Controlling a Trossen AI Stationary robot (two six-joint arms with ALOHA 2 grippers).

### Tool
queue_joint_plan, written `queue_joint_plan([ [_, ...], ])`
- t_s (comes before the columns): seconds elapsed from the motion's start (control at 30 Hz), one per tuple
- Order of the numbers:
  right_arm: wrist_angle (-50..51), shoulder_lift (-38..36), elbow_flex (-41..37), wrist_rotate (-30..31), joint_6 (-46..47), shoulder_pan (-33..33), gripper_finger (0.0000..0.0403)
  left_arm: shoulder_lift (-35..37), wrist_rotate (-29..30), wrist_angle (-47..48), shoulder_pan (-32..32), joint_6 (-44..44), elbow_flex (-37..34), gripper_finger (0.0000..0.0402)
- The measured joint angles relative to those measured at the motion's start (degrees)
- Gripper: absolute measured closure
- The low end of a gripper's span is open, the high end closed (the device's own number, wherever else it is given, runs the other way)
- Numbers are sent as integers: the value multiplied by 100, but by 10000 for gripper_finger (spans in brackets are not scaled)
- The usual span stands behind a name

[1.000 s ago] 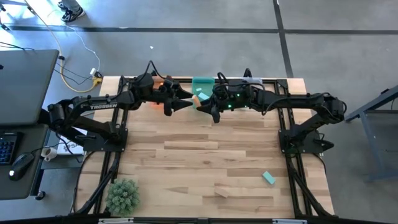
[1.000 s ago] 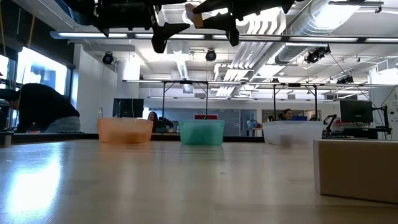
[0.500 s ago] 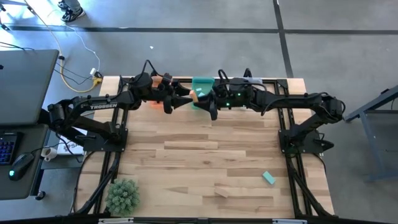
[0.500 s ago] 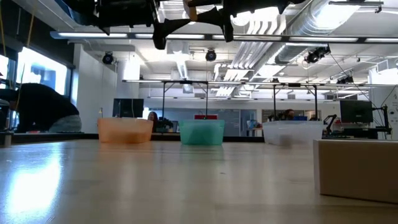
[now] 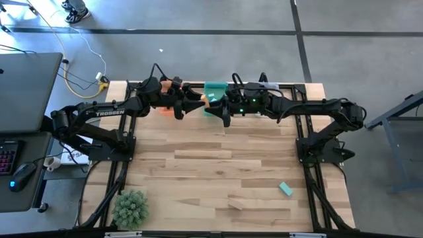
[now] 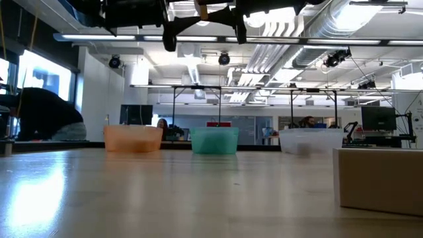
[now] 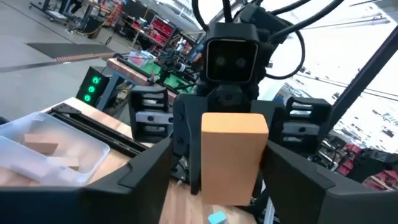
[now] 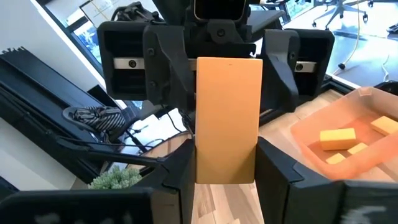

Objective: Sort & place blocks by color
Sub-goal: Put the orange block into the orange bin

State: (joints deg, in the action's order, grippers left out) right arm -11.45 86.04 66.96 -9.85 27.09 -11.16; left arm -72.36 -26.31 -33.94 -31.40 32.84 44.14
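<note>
An orange block [image 8: 227, 118] hangs high over the table's far middle, near the green bin [image 5: 215, 91]. My right gripper [image 5: 213, 104] reaches in from the right and is shut on it. My left gripper [image 5: 198, 104] faces it from the left, open, with one finger [image 7: 146, 171] on each side of the block's free end [image 7: 234, 155]; no touch shows. In the low view the block [image 6: 201, 9] sits at the top edge, between both grippers. A teal block [image 5: 285, 189] and a tan block [image 5: 236, 203] lie flat on the near right of the table. My right gripper pinches the orange block's two side faces [image 8: 200, 167] between its two fingers [image 8: 181, 177]. The fingers come in about level from the table's right and lie along the block. The block is lifted clear and sticks out beyond the fingertips toward my left gripper.
Three bins stand along the far edge: orange [image 6: 133, 138], green [image 6: 214, 140], clear [image 6: 309, 141]. The orange bin [image 8: 348, 140] holds orange blocks; the clear bin [image 7: 46, 152] holds tan ones. A small plant [image 5: 130, 208] stands at the near left corner. A laptop lies beyond the left edge.
My right gripper has tipped up and carried the orange block a little up and toward the table's left. The block's free end now lies between my left gripper's fingers.
</note>
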Motion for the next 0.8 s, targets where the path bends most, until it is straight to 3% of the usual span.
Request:
queue_joint_plan([
  [0.43, -53, 56, 0, -72, 61, 0, 302, 0, -19, -214, 2, 0, 0, 251],
  [0.6, -142, 179, 0, -164, 94, -2, 302, 0, -115, -176, -4, 1, 0, 296],
  [0.8, -155, 209, 0, -179, 115, -2, 302, 2, -212, -52, -9, -2, 0, 298],
])
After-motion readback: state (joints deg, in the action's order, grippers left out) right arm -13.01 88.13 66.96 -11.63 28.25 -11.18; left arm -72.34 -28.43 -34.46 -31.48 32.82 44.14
